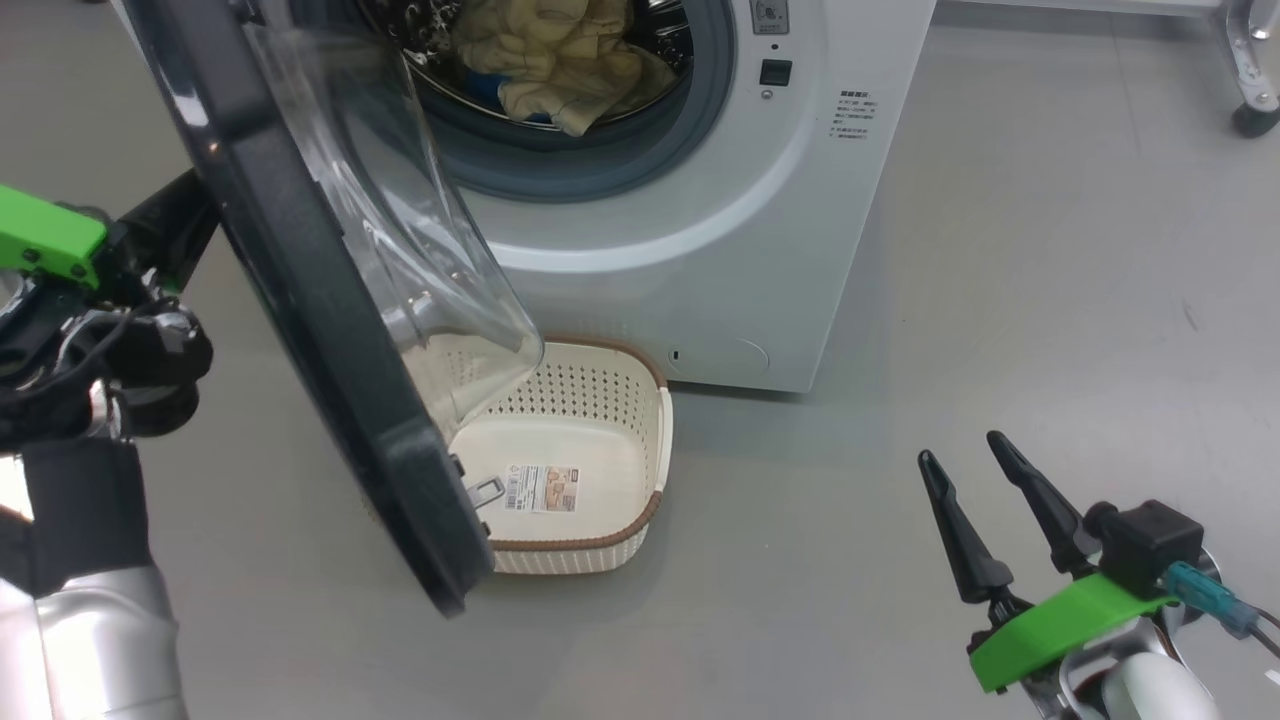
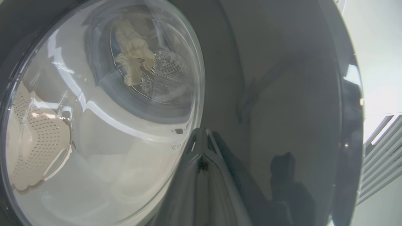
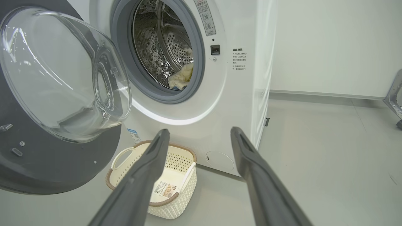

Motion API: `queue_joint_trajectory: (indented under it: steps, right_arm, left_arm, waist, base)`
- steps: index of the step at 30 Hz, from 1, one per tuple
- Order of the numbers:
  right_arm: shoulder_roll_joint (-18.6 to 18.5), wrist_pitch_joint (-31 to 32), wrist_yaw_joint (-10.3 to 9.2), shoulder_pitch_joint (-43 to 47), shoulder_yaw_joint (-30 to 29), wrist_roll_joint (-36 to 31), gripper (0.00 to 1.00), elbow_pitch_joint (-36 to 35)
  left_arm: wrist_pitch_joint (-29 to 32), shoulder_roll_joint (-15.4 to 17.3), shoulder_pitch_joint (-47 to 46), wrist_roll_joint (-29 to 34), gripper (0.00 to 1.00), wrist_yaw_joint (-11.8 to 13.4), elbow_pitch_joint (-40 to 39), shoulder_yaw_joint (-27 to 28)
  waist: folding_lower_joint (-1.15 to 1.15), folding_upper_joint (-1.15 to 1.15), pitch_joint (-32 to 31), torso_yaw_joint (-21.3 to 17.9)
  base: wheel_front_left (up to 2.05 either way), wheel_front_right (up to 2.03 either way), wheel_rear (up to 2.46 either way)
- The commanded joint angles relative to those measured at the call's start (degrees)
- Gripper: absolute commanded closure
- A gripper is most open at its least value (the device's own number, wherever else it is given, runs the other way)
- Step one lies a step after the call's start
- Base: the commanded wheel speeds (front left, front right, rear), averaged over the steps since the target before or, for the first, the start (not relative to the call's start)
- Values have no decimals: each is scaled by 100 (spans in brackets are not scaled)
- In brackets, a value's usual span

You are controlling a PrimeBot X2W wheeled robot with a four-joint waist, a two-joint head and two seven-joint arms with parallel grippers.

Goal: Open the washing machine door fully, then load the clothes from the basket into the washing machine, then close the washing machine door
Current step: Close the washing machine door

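With the clothes (image 1: 545, 50) in the washing machine (image 1: 700, 250) and the basket (image 1: 590, 390) empty, our closed left gripper (image 2: 203, 133) sits at the outer face of the door (image 1: 330, 330), likely to push it shut, while our open right gripper (image 1: 960, 447) stands clear, near right.

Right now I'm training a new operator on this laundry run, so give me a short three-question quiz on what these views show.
1. True or false: the basket has no clothes in it.
2. Where do the clothes lie? A on the floor; B in the washing machine's drum; C over the door.
3. Fill in: the right hand is ____ (open or shut).
Key: 1 true; 2 B; 3 open.
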Motion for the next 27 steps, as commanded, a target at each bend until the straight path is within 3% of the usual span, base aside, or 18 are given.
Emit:
queue_joint_trajectory:
  steps: [1, 14, 27]
  right_arm:
    - [-18, -38, -15, -107, 87, 27, 0, -174]
    - [-39, -38, -15, -143, 153, 47, 0, -136]
    - [-139, -38, -15, -99, 263, 78, 0, -105]
  left_arm:
    - [-84, 53, -426, -74, 100, 79, -176, -22]
    - [-827, -115, -684, -364, 100, -430, 496, -628]
    - [-2073, -119, -1109, -1252, 100, -1139, 1603, -1512]
  waist:
    - [0, 0, 4, -10]
    - [0, 0, -36, -121]
    - [0, 0, -163, -362]
  base:
    - [0, 0, 0]
    - [0, 0, 0]
    - [0, 0, 0]
